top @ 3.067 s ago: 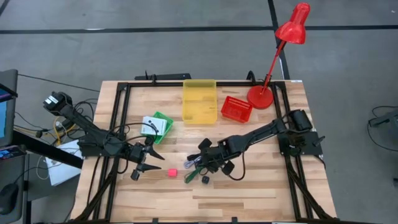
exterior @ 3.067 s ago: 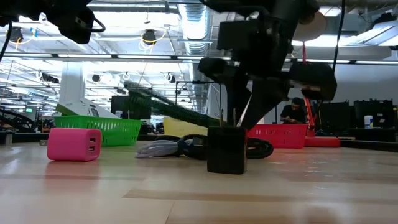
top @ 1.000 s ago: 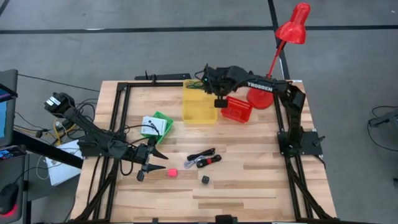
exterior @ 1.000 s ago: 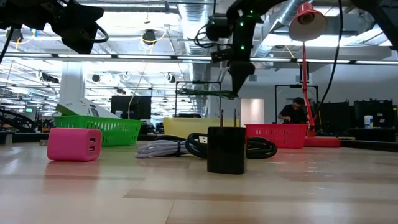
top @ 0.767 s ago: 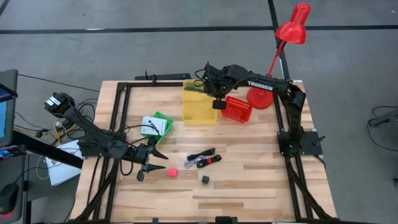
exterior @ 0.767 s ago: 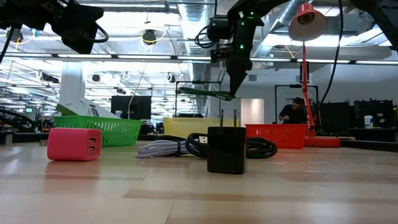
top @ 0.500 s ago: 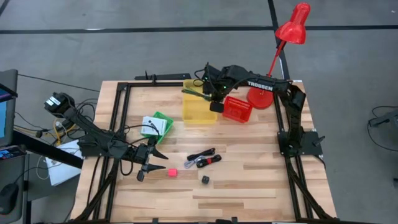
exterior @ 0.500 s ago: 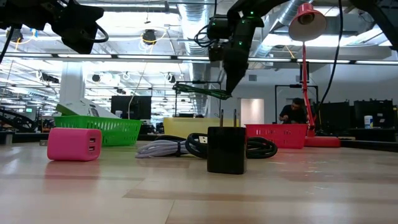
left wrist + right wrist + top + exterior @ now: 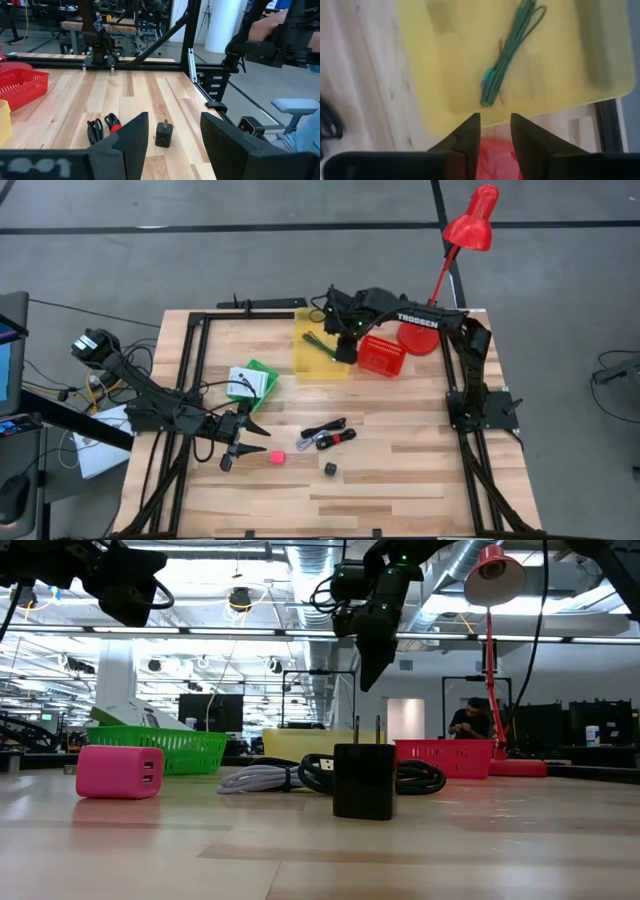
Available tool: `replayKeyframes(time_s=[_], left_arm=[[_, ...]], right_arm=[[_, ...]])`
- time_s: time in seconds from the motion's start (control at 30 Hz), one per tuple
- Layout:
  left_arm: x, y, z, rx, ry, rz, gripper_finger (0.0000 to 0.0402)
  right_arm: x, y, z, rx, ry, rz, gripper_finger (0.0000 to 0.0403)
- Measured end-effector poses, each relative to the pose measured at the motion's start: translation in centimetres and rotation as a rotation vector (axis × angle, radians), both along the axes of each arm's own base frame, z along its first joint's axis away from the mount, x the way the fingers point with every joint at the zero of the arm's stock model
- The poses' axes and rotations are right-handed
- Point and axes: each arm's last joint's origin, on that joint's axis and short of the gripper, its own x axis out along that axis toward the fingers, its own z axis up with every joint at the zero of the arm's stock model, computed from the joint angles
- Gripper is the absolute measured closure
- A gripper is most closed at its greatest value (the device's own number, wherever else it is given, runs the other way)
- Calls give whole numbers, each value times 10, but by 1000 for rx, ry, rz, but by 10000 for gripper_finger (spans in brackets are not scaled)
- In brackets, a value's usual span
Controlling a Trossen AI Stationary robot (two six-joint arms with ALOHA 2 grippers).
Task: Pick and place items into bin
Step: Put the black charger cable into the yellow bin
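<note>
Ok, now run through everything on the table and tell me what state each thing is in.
Right gripper: open, empty, above the yellow bin.
Green cable: lying loose in the bin.
Yellow bin: upright, holding the green cable.
Left gripper: open, empty.
Pink charger: on the table.
Black charger: on the table, prongs up.
Black cable bundle: coiled, on the table.
Green basket: holding a white packet.

Open boards along the near edge; red basket (image 9: 380, 355) and lamp (image 9: 440, 275) crowding the far right corner.
</note>
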Motion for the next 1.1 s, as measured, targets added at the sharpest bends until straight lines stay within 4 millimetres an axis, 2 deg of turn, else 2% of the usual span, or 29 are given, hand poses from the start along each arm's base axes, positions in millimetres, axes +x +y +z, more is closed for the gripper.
replayKeyframes(time_s=[0.1, 0.23, 0.43, 0.57, 0.87, 1.1], left_arm=[[0, 0, 0, 0, 0, 0, 230], [0, 0, 0, 0, 0, 0, 230], [0, 0, 0, 0, 0, 0, 230], [0, 0, 0, 0, 0, 0, 230], [0, 0, 0, -1, 1, -16, 230], [0, -1, 0, -1, 2, -22, 230]], right_arm=[[1, 13, -1, 18, 41, 33, 288], [3, 46, -6, 60, 112, 138, 281], [7, 110, -37, 91, 203, 379, 279], [7, 144, -61, 82, 204, 471, 281], [4, 198, -89, 75, 160, 535, 280], [3, 224, -91, 77, 121, 548, 280]])
